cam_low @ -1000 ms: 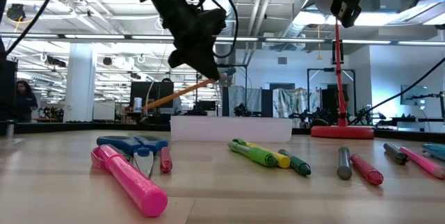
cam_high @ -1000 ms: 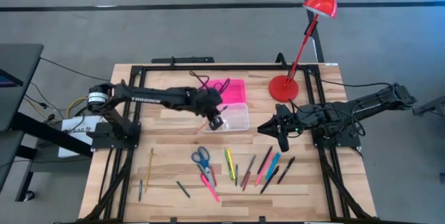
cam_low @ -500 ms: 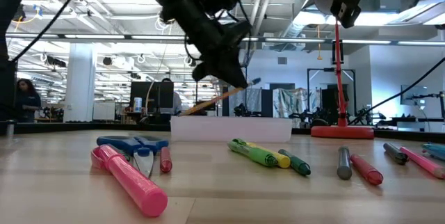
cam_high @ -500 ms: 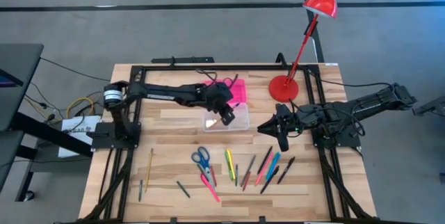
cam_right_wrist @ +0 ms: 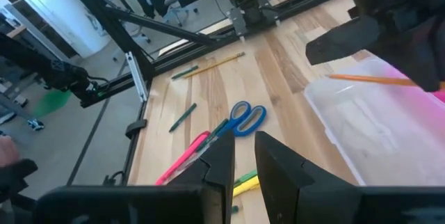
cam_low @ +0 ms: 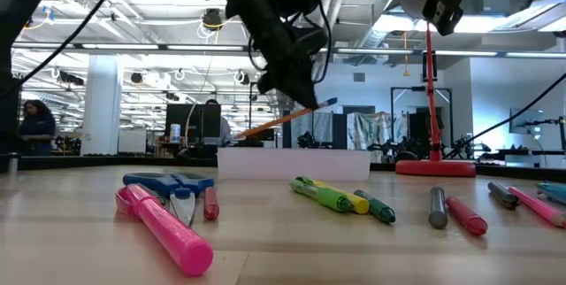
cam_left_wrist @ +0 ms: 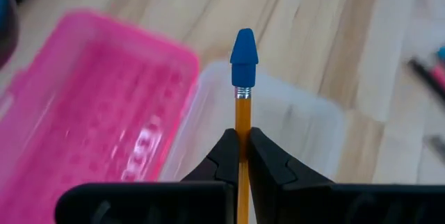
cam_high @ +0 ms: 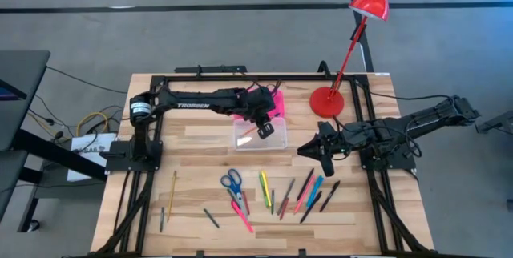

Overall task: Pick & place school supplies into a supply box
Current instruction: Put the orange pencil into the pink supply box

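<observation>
Big open workshop behind me, ceiling lights and pipes everywhere, and a person (cam_low: pixel 35 124) standing way off in the back. My wooden counter (cam_high: pixel 192 186) has a black frame round it and a red desk lamp (cam_high: pixel 353 42) standing just beside the supply box.

The supply box (cam_high: pixel 260 123) sits open near the far side of the counter: clear base (cam_high: pixel 272 139) toward the loose supplies, pink lid (cam_left_wrist: pixel 97 120) flipped back on the side away from them.

My left claw (cam_high: pixel 260 127) hangs right over the box's clear base, clamped tight on an orange pencil (cam_left_wrist: pixel 243 154) with a blue eraser cap (cam_left_wrist: pixel 243 46). From the wrist camera the pencil runs straight out between my fingers (cam_left_wrist: pixel 268 161), cap end over the clear half of the box. From counter height it's tilted, cap end higher, and it's above the box rim, not touching it as far as I can see.

My right claw (cam_high: pixel 327 158) just waits in the air beside the box, on the lamp's side. Its fingers (cam_right_wrist: pixel 274 156) sit close together with a narrow gap, holding nothing.

The rest of the supplies lie on the counter, well apart from the box: blue-handled scissors (cam_high: pixel 232 181), a pink highlighter (cam_low: pixel 168 232) just beside them, a yellow-green marker (cam_high: pixel 264 186), a bunch of pens (cam_high: pixel 309 194), and a yellow pencil (cam_high: pixel 172 194) farther out with a dark green pen right beside it.
</observation>
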Robot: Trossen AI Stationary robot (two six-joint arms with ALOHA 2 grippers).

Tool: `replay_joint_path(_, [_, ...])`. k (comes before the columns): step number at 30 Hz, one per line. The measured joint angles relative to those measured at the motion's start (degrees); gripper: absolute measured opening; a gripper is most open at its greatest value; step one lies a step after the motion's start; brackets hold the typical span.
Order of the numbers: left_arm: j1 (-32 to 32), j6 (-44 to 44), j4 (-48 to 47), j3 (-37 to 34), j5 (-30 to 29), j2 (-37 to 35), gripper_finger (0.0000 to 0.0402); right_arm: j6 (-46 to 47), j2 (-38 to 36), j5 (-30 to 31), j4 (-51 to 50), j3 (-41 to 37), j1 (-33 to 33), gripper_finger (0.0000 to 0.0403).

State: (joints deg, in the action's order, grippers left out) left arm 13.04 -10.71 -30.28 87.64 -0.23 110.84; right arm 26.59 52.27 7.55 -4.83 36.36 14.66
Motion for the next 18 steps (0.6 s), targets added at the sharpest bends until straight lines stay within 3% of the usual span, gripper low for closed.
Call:
replay_joint_path(8, [-1.1, 0.6, -1.3, 0.0, 2.0, 4.7, 0.0006, 0.0, 0.0, 0.0, -1.0, 0.0, 0.0, 0.0051])
replay_joint_path(18, [-1.5, 3.5, -2.4, -0.1, 1.9, 5.5, 0.0064, 1.0, 0.0, 0.0, -2.5, 0.0, 0.0, 0.0051])
